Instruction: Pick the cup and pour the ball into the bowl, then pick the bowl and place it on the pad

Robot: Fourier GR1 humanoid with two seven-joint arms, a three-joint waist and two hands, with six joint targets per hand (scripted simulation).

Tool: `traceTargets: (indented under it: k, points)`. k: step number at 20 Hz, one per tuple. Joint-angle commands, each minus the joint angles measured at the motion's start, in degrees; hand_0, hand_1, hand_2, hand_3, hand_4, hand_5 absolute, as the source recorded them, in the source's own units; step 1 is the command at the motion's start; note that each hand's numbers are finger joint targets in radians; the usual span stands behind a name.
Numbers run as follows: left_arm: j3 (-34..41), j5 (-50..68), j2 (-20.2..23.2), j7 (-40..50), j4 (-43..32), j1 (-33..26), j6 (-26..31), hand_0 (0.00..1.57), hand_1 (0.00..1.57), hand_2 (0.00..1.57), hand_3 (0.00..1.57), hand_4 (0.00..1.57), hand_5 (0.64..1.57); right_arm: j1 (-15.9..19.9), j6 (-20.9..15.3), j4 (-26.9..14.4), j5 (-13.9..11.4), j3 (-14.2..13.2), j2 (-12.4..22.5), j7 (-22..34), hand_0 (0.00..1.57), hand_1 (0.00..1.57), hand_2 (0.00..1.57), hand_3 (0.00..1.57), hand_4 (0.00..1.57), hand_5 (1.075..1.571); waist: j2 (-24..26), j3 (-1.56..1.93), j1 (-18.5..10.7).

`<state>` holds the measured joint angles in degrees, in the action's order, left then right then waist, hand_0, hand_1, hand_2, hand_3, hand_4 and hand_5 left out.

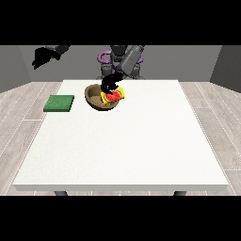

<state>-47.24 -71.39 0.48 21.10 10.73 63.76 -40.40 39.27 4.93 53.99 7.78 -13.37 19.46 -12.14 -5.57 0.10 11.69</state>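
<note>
A brown bowl stands on the white table at the far side, left of centre. A yellow cup with red markings is tipped on its side over the bowl's right rim. The hand at the view's right reaches down from the robot and is curled round the cup from above. I cannot tell the ball apart from the red of the cup. A green pad lies flat near the table's left edge, left of the bowl. The hand at the view's left hangs raised, high beyond the table's far left corner, fingers relaxed and holding nothing.
The robot's torso stands behind the far edge of the table. A grey wood floor surrounds the table on all sides.
</note>
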Motion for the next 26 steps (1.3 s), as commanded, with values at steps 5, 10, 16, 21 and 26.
traceTargets:
  k: [5,10,16,21,26]
  points:
    - [-5.5,-8.0,-0.5,6.6,6.8,-0.1,11.0,1.53,1.53,1.57,1.57,1.48,1.209,-1.4,0.3,-2.3,-0.2,-0.1,-0.5,-2.3,0.00,0.00,0.36,0.65,0.58,1.564,1.1,-0.07,-0.1]
    - [-5.7,-10.3,-0.5,7.1,10.6,0.3,15.4,1.53,1.53,1.57,1.57,1.46,1.228,-2.9,-1.0,-1.8,-1.2,0.9,-2.3,-3.5,0.00,0.00,0.35,0.63,0.59,1.564,1.3,-0.08,-0.4]
    - [1.4,-5.4,0.1,0.5,15.3,0.4,15.7,1.53,1.53,1.57,1.57,1.51,1.180,-4.7,-0.3,-2.1,0.5,-1.6,0.1,-3.2,0.00,0.00,0.35,0.63,0.59,1.564,3.4,-0.10,-3.8]
    - [10.7,4.5,4.3,-5.0,22.6,3.1,13.7,1.48,1.48,1.57,1.57,1.36,1.362,-9.1,-1.1,-5.2,-0.5,-3.0,2.4,-4.4,0.00,0.00,0.37,0.64,0.56,1.564,6.9,-0.10,-8.9]
    - [18.6,13.0,10.8,-10.9,27.7,-2.2,6.4,1.57,1.57,1.57,1.57,1.15,1.501,-9.4,-2.4,-4.9,-0.6,-3.5,3.3,-2.1,0.00,0.00,0.47,0.62,0.57,1.564,7.3,-0.20,-13.7]
